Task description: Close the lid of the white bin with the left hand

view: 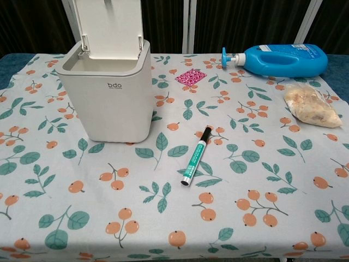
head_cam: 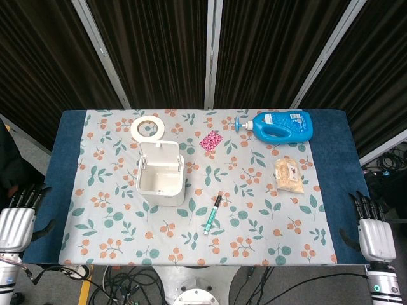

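The white bin [head_cam: 161,183] [view: 106,95] stands left of the table's middle, and its inside looks empty. Its lid [head_cam: 159,153] [view: 109,26] is raised upright at the back edge. My left hand [head_cam: 18,219] hangs off the table's front left corner, far from the bin, with fingers apart and nothing in it. At the front right corner my right hand [head_cam: 374,229] also holds nothing, fingers spread. Neither hand shows in the chest view.
A roll of tape [head_cam: 149,128] lies behind the bin. A green marker [head_cam: 213,213] [view: 197,155] lies right of the bin. A pink packet [head_cam: 210,141] [view: 191,76], a blue detergent bottle [head_cam: 277,126] [view: 281,60] and a bag of snacks [head_cam: 289,174] [view: 312,106] sit to the right.
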Available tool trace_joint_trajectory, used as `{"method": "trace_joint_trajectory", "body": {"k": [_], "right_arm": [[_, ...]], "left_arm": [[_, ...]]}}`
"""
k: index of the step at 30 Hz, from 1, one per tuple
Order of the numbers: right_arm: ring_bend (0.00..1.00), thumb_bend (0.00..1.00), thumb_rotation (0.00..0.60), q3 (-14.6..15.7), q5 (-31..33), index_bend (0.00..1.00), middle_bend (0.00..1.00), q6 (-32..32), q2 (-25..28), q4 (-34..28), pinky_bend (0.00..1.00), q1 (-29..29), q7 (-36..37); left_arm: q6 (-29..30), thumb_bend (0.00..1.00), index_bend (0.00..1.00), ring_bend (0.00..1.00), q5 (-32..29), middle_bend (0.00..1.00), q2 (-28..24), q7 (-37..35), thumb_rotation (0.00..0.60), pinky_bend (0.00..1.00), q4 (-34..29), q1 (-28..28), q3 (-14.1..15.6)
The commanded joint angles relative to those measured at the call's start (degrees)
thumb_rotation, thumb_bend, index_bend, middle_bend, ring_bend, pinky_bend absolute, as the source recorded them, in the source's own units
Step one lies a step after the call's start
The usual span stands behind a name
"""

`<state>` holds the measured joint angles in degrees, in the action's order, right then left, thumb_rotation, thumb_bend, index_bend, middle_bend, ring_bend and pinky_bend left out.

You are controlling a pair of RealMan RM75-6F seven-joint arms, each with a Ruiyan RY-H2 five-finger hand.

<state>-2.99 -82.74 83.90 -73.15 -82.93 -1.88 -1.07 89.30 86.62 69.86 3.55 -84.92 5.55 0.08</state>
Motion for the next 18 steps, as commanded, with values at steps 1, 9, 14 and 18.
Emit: {"method": "trace_joint_trajectory", "body": {"k": [1,9,14,18], "right_arm": [[0.00,0.19,0.600,-0.1,0.2,0.00,0.00,-0.1,0.1,0.3,0.00,0.1,0.6],[0.00,0.19,0.600,-0.3,0.2,0.00,0.00,-0.3,0.5,0.0,0.00,0.0,1.2],[0.00,0.19,0.600,-0.2,-0.2,0.00,0.00,-0.7,0.3,-0.7,0.00,-0.4,-0.1],[0.00,0.19,0.600,0.4,-0.7,0.00,0.00,-1.3,0.2,-0.4,0.00,-0.6,-0.8]], "left_arm": [[-0.3,0.22,0.16,0.08,0.1,0.12,0.2,0.1,0.600,0.16,-0.1,0.1,-0.1],[-1.4,0.22,0.16,0.08,0.7,0.12,-0.1,-0.2,0.600,0.16,-1.4,0.6,-0.6],[-2.0,0.22,0.16,0.08,1.3,0.12,-0.3,-2.6,0.600,0.16,-1.2,1.3,-1.1],[-3.3,0.23,0.16,0.08,1.9,0.12,-0.3,-5.4,0.600,0.16,-0.4,2.7,-1.9]]}}
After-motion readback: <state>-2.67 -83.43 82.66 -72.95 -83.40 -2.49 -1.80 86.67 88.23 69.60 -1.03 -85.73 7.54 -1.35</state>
